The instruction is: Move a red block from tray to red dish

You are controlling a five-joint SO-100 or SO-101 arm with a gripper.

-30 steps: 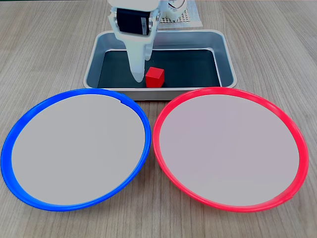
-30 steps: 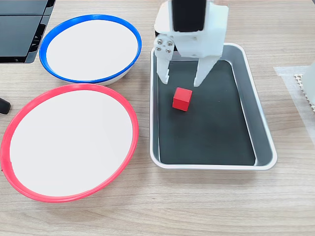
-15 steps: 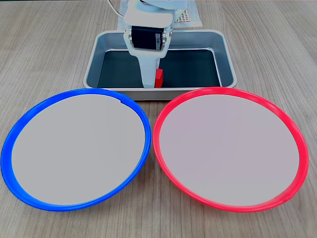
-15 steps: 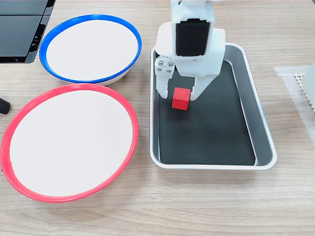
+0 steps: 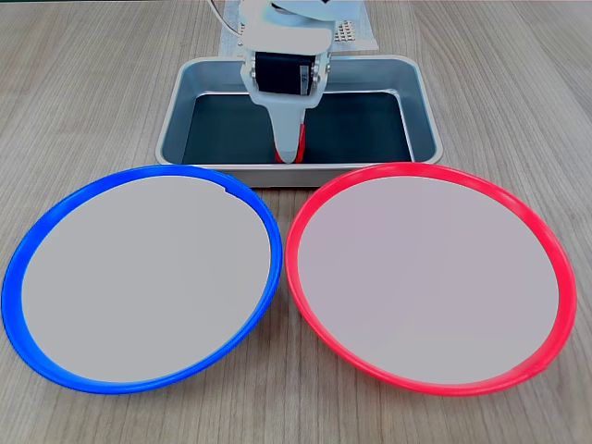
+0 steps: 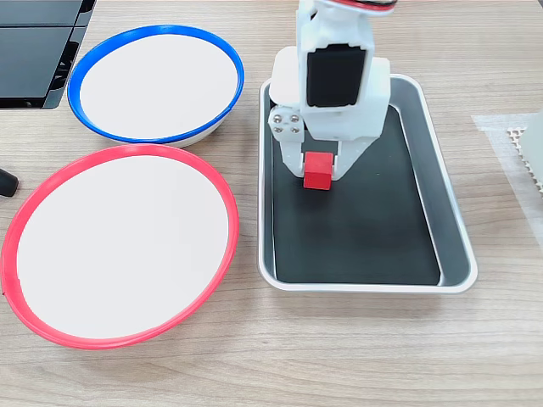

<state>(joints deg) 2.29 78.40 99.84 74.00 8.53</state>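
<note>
The red block [image 6: 318,170] sits on the dark bottom of the tray [image 6: 450,212], near its left wall in a fixed view. My white gripper [image 6: 316,173] points down into the tray and is shut on the block, one finger against each side. In the front fixed view the gripper [image 5: 289,157] hides most of the block [image 5: 302,142]; a thin red strip shows beside the finger, close to the near wall of the tray [image 5: 418,102]. The red dish [image 5: 430,277] lies in front of the tray with nothing on it, and the same red dish [image 6: 123,246] lies left of the tray.
A blue-rimmed plate [image 5: 143,277] lies beside the red dish, also bare [image 6: 157,80]. A white perforated board [image 5: 356,32] lies behind the tray. A black flat object [image 6: 38,51] sits at the top left corner. The wooden table [image 6: 339,356] is bare elsewhere.
The gripper came down over the block and its fingers closed in from both sides. A second ago it hung open beside the block.
</note>
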